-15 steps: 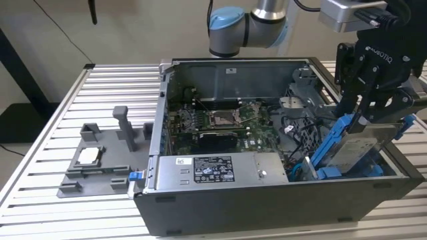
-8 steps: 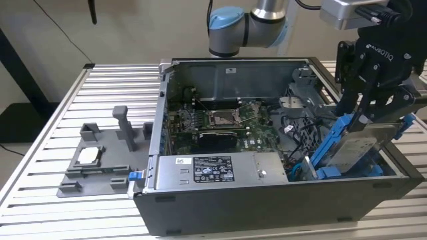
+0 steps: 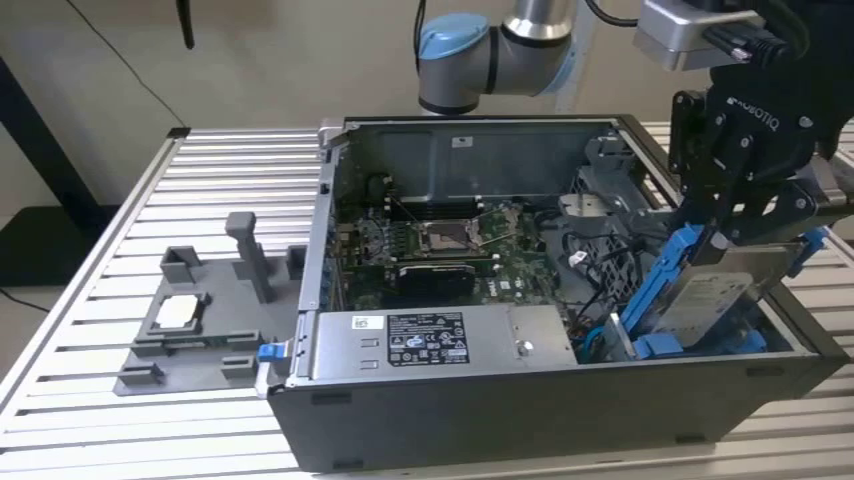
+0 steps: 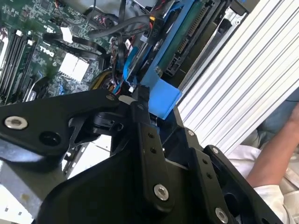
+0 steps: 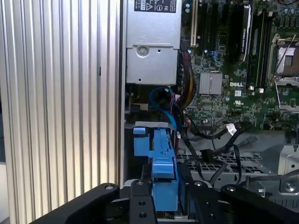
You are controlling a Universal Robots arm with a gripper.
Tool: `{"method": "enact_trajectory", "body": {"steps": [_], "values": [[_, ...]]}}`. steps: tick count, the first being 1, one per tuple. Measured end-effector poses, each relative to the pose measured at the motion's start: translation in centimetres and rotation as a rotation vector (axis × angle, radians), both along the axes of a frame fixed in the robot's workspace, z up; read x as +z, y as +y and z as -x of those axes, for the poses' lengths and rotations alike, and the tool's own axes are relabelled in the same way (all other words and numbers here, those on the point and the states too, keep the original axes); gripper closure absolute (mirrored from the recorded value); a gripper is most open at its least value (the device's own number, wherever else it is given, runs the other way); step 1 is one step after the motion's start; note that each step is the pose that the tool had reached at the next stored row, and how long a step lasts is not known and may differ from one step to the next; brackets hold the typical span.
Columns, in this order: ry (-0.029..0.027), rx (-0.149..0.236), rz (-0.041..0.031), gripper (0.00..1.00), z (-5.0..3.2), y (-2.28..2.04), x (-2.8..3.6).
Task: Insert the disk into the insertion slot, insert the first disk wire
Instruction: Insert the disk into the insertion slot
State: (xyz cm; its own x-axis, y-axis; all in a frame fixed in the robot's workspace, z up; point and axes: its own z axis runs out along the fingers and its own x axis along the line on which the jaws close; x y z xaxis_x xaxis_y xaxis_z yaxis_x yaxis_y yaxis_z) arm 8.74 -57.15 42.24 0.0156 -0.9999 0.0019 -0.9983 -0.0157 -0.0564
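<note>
Ribbed aluminium table [image 3: 227, 160] runs under everything in the exterior view, carrying the open computer case [image 3: 534, 420] and, well apart on the exterior view's left, a grey fixture [image 3: 200, 320]. I have the gripper [image 3: 734, 232] over the case's corner on the exterior view's right, its fingers closing on the upper end of the disk [image 3: 714, 295]. The disk stands tilted, lower end down in the insertion slot [image 3: 681, 346], upper end above the case rim. The case's side wall is close on one side of it. The power-supply box [image 3: 427, 340] lies near on the other, with loose black cables [image 3: 594, 250] between. In the second wrist view one black finger [image 4: 140, 116] bears on a tab of the blue carrier [image 4: 163, 98]. The disk's connector edge runs on beyond it, with cables crowding one flank and table ribs just past the other. A person's arm [image 4: 275, 154] shows beyond the table's edge. In the first wrist view I see the carrier between both fingers, just beside the case wall's edge. Cables drape over the metal floor near the motherboard [image 5: 233, 84], so free room is slim.
</note>
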Motion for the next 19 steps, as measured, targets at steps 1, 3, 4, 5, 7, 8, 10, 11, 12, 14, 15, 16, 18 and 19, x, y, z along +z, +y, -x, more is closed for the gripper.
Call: {"method": "enact_trajectory", "body": {"steps": [1, 3, 4, 5, 7, 8, 10, 11, 12, 14, 15, 16, 18, 19], "values": [[-0.0001, -0.001, 0.0009, 0.66, 0.0, 0.05, -0.14], [-0.0002, -0.004, 0.0009, 0.68, 0.0, 0.11, -0.51], [-0.0007, -0.006, 0.0001, 0.68, 0.04, 0.12, -0.69], [-0.0019, -0.006, -0.0007, 0.68, 0.1, 0.12, -0.74], [-0.0057, -0.006, -0.0009, 0.68, 0.45, 0.12, -0.79], [-0.0106, -0.006, -0.0005, 0.68, 0.7, 0.12, -0.9], [-0.012, -0.007, 0.0004, 0.68, 0.83, 0.15, -0.86], [-0.0117, -0.007, 0.0021, 0.68, 0.83, 0.19, -0.75], [-0.0119, -0.007, 0.0009, 0.68, 0.83, 0.15, -0.78], [-0.0118, -0.008, -0.0032, 0.68, 0.85, 0.08, -0.31], [-0.0118, -0.008, -0.0039, 0.68, 0.86, 0.06, 0.08], [-0.0116, -0.008, -0.0019, 0.68, 0.85, 0.06, 0.65], [-0.0117, -0.008, -0.0019, 0.68, 0.84, 0.07, 1.55], [-0.0116, -0.008, -0.0016, 0.68, 0.84, 0.07, 2.03]]}}
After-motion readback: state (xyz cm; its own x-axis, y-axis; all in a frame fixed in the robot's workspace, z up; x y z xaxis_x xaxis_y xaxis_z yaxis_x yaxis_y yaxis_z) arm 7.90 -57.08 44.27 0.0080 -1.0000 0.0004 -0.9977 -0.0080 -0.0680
